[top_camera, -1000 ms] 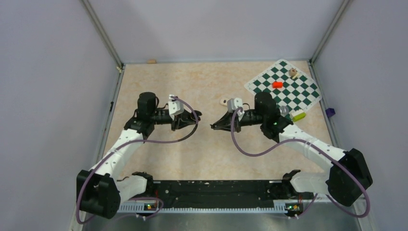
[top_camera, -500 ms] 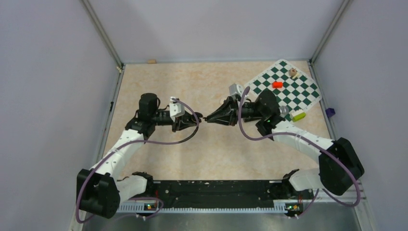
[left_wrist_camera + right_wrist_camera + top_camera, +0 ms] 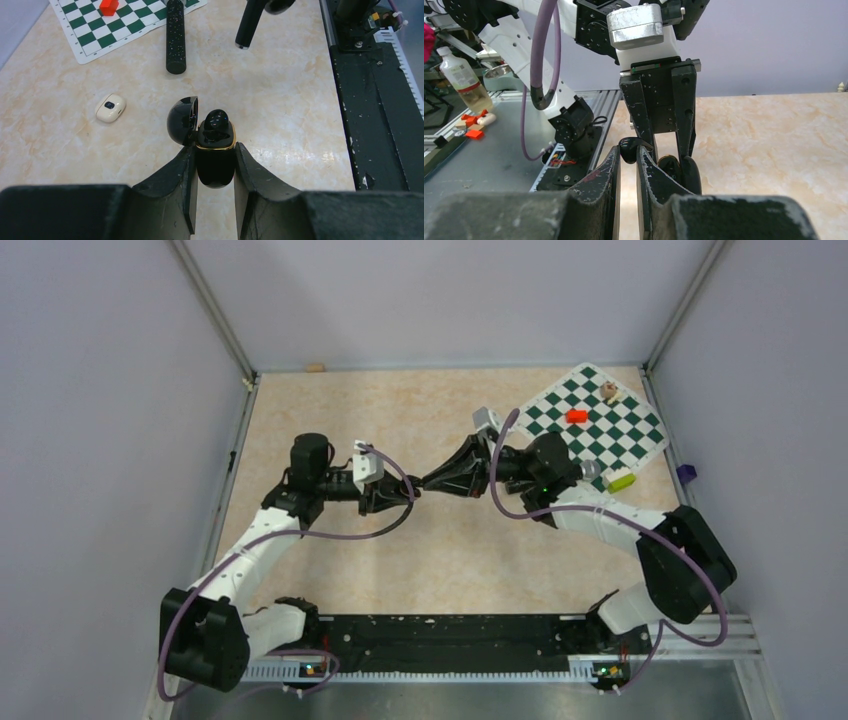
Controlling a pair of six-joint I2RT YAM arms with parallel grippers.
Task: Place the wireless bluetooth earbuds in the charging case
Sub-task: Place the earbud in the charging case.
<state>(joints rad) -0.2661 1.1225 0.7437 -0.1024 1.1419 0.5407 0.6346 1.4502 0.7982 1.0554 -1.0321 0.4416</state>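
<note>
Left hand [image 3: 214,149] closed on the charging case [image 3: 215,167], one finger on each flank, body of the case sunk between the fingertips, gold rim just past them. Lid [image 3: 180,120] swung open, tipped over to the left of the fingers, glossy. First earbud [image 3: 216,121] sits in the case mouth, rounded head showing above the rim. Right hand [image 3: 628,150] closed to a narrow gap, pinching the second earbud [image 3: 629,145] at the very fingertips; the bud's head bulges out past the right finger. The two hands meet tip to tip over mid-counter [image 3: 285,110], each reaching in from its own side. From the right wrist, the case shows just beyond and a little right of the held bud; very close, contact not clear. From the left wrist, the second earbud shows as a black stem with a pale tip, ahead of the case and to the right of the fingers, its head cut by the frame edge, the right hand's fingers out of that view. Ahead-left of the left hand, a black cylinder [image 3: 176,35] lies on the counter, its far end over the edge of a green-and-white chequered mat [image 3: 90,35]; red block [image 3: 108,6] on the mat. Small cream lump [image 3: 110,107] on the counter, left of the left hand, well apart from the case.
</note>
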